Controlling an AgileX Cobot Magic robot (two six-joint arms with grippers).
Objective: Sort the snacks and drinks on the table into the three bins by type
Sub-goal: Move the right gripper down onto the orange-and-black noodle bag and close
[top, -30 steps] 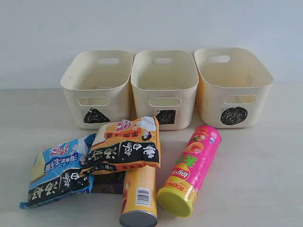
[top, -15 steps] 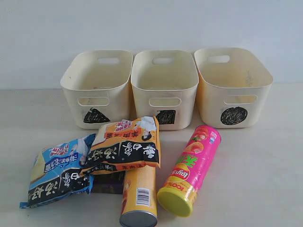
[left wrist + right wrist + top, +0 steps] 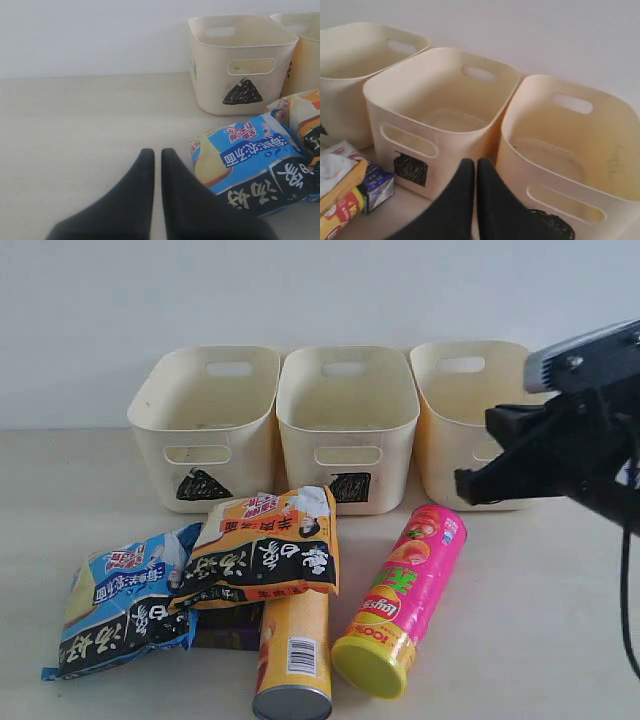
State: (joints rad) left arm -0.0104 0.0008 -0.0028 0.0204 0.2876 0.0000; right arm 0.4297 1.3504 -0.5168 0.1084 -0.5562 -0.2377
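Over the table, the right hand, closed and empty, has newly arrived before the rightmost bin.

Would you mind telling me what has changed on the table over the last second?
The right gripper has swung in from the right and now hangs, shut and empty, before the circle bin. Nothing was gripped or released. Blue bag, orange bag, yellow tube, pink tube, triangle bin, square bin and circle bin stayed put.
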